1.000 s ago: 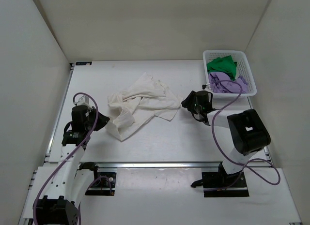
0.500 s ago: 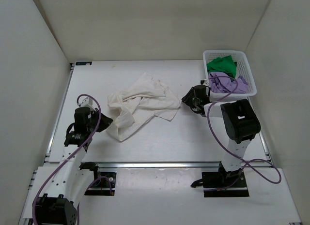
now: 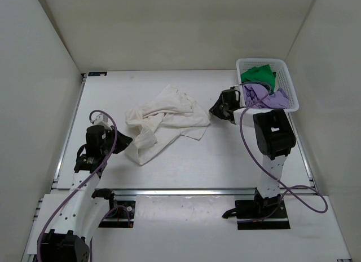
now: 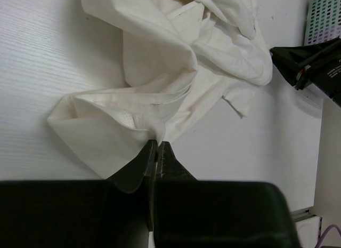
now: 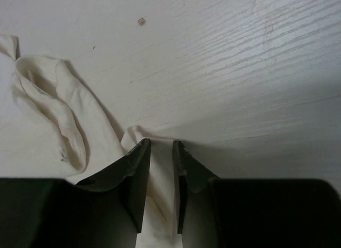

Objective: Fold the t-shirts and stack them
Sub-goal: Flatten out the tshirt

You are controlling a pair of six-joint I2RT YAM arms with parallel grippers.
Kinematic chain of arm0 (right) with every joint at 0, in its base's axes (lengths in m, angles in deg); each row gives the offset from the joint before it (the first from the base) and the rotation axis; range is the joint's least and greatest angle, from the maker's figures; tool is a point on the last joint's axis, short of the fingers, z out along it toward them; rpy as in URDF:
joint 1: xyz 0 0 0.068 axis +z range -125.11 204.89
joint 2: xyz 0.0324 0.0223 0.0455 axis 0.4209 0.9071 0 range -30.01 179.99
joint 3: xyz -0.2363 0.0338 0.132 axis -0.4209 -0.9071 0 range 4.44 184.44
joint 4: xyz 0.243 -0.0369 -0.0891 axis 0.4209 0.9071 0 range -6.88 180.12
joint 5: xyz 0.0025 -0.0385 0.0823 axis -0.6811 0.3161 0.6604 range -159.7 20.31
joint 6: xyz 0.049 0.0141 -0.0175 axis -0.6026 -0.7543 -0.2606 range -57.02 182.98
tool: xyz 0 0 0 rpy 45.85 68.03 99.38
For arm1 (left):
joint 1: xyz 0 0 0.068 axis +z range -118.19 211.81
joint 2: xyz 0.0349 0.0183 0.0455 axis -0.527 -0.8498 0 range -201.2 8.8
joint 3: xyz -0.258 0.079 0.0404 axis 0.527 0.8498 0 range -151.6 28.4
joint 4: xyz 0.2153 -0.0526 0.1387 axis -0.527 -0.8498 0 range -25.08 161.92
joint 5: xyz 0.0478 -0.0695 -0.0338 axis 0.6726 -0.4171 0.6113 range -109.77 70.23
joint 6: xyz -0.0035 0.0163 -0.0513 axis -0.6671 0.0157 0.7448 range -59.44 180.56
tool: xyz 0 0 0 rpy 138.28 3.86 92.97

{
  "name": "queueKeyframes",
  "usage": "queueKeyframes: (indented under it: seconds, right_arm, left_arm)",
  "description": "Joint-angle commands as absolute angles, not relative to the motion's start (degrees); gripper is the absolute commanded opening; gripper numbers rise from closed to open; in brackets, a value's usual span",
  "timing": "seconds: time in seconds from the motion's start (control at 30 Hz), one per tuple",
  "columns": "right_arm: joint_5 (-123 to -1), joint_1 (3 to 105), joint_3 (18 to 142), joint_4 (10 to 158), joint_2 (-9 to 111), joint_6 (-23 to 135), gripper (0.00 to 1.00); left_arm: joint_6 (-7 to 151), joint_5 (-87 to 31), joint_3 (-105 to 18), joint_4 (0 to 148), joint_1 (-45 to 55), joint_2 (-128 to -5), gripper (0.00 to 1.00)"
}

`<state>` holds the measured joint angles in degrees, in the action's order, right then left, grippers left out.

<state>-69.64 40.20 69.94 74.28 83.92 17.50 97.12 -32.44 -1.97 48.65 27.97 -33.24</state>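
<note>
The cream-white t-shirt [image 3: 166,124] lies crumpled on the table's middle. My left gripper [image 3: 125,143] is shut on its near-left edge, and the cloth [image 4: 176,72] rises from the closed tips [image 4: 158,143]. My right gripper [image 3: 213,112] is at the shirt's right corner. Its jaws [image 5: 161,144] stand narrowly apart, closing on a fold of the cloth [image 5: 48,136]. The bright green t-shirt [image 3: 258,75] and the lavender-purple t-shirt [image 3: 262,96] lie bunched in the basket.
A white lattice basket [image 3: 285,67] stands at the back right, just behind my right arm; its corner shows in the left wrist view [image 4: 322,24]. White walls enclose the table on three sides. A metal rail [image 3: 186,190] runs along the near edge.
My right gripper has moved back and a little left, to the shirt's right corner beside the basket. My left gripper has shifted slightly right, holding the shirt's edge.
</note>
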Motion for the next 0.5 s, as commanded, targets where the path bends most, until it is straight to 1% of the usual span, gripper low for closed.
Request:
queueKeyframes:
  seconds: [0.0,0.03,0.07,0.1,0.17,0.3,0.4,0.47]
  right_arm:
    - [-71.27,40.36,72.21,82.49,86.62,17.18,0.2]
    - [-71.45,40.36,73.69,83.02,87.23,17.27,0.16]
    - [-71.54,40.62,74.05,84.59,87.94,17.71,0.14]
    - [-71.8,40.97,75.1,85.57,87.86,18.15,0.07]
    - [-72.24,40.97,74.94,84.53,87.86,18.24,0.0]
    - [-73.47,41.5,69.14,79.53,83.12,19.03,0.0]
    - [-75.84,42.03,63.78,76.97,75.57,20.78,0.0]
    - [-77.6,42.38,60.36,76.88,67.25,23.85,0.0]
  left_arm:
    - [97.91,-33.74,-2.71,50.82,27.42,-31.99,0.0]
    - [98.0,-33.74,-1.93,50.65,27.5,-31.9,0.0]
    - [97.92,-33.92,-1.83,51.0,27.76,-31.98,0.0]
    - [97.92,-33.83,-1.75,50.83,27.59,-31.55,0.0]
    - [97.48,-34.01,-1.66,50.83,28.2,-31.63,0.0]
    - [96.25,-33.22,-2.27,49.51,28.2,-31.55,0.0]
    - [96.07,-33.22,-3.24,49.59,27.77,-32.51,0.0]
    - [96.77,-33.83,-4.29,49.94,27.41,-32.95,0.0]
